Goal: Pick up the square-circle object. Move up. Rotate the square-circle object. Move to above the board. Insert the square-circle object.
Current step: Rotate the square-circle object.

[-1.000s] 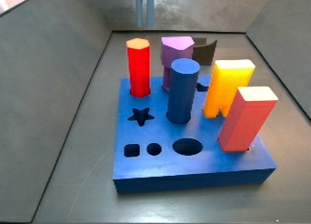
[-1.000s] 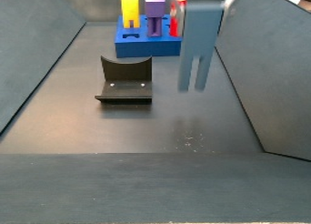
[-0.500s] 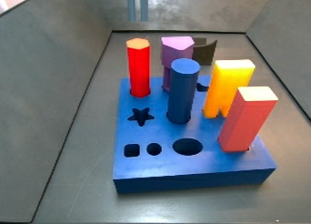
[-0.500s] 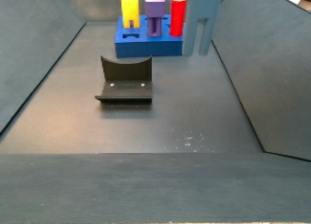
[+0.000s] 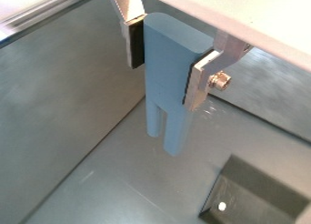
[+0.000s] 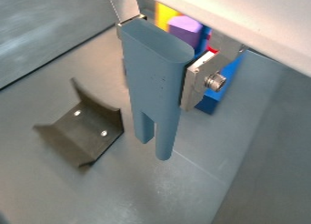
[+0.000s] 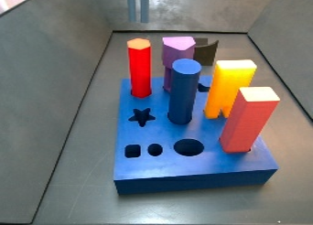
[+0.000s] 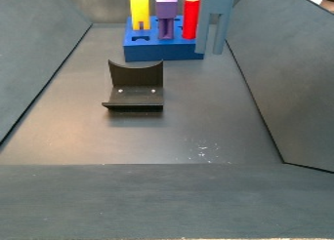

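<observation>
Lining the whole scene is a dark grey floor (image 8: 156, 176) with sloped grey walls (image 8: 280, 78) rising on each side, scuffed pale near the middle in a side view. At the far end of that floor sits the board (image 8: 159, 46), a thick bright-blue slab; in a side view (image 7: 184, 165) its star, square and round holes lie open along the front, with red, dark blue, purple, yellow and orange pegs standing upright behind them. Nearer the middle of the floor stands the fixture (image 8: 133, 86), apart from the board.

Upright in the air is the square-circle object (image 5: 170, 82), prongs pointing down, with the hand (image 5: 170, 59) clenched on its broad upper body; a silver finger (image 5: 205, 77) presses each face in both wrist views. In a side view the object (image 8: 218, 20) hangs just beside the board's edge, by the red peg.

Against a second ago, the object has travelled from mid-floor back toward the board. Board, pegs and fixture have not shifted.
</observation>
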You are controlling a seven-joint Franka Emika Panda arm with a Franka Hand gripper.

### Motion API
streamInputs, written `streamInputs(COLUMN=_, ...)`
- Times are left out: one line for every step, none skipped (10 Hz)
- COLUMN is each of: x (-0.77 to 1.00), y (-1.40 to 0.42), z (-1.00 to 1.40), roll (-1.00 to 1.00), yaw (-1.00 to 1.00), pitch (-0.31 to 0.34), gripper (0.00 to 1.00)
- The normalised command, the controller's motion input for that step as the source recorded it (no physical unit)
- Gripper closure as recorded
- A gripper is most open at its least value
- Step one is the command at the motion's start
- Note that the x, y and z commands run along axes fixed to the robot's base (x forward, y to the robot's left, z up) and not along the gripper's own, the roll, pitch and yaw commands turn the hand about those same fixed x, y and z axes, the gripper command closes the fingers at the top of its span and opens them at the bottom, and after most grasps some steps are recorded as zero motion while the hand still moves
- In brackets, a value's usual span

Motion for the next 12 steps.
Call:
streamInputs(x=0.01, y=0.01, z=0.00, roll=0.03, yaw=-1.00, pitch=0.009, gripper=1.00)
streamInputs(x=0.01, y=0.01, z=0.00, roll=0.03, yaw=-1.00, pitch=0.009, gripper=1.00)
streamInputs(x=0.01, y=0.00, z=0.00, roll=0.03, yaw=-1.00, pitch=0.010, gripper=1.00)
streamInputs(x=0.01, y=0.00, z=0.00, roll=0.03, yaw=-1.00, pitch=0.011, gripper=1.00)
streamInputs(x=0.01, y=0.00, z=0.01, roll=0.03, yaw=-1.00, pitch=0.012, gripper=1.00)
streamInputs(x=0.01, y=0.00, z=0.01, roll=0.04, yaw=-1.00, pitch=0.014, gripper=1.00)
streamInputs(x=0.01, y=0.00, z=0.01, roll=0.04, yaw=-1.00, pitch=0.018, gripper=1.00)
streamInputs(x=0.01, y=0.00, z=0.01, roll=0.04, yaw=-0.85, pitch=0.018, gripper=1.00)
streamInputs(x=0.01, y=0.00, z=0.01, roll=0.02, yaw=-0.49, pitch=0.016, gripper=1.00)
streamInputs(x=0.01, y=0.00, z=0.01, roll=0.02, yaw=-0.30, pitch=0.015, gripper=1.00)
streamInputs(x=-0.01, y=-0.05, z=0.00, roll=0.00, yaw=-1.00, pitch=0.002, gripper=1.00)
streamInputs(x=-0.01, y=-0.04, z=0.00, roll=0.00, yaw=-1.00, pitch=0.002, gripper=1.00)
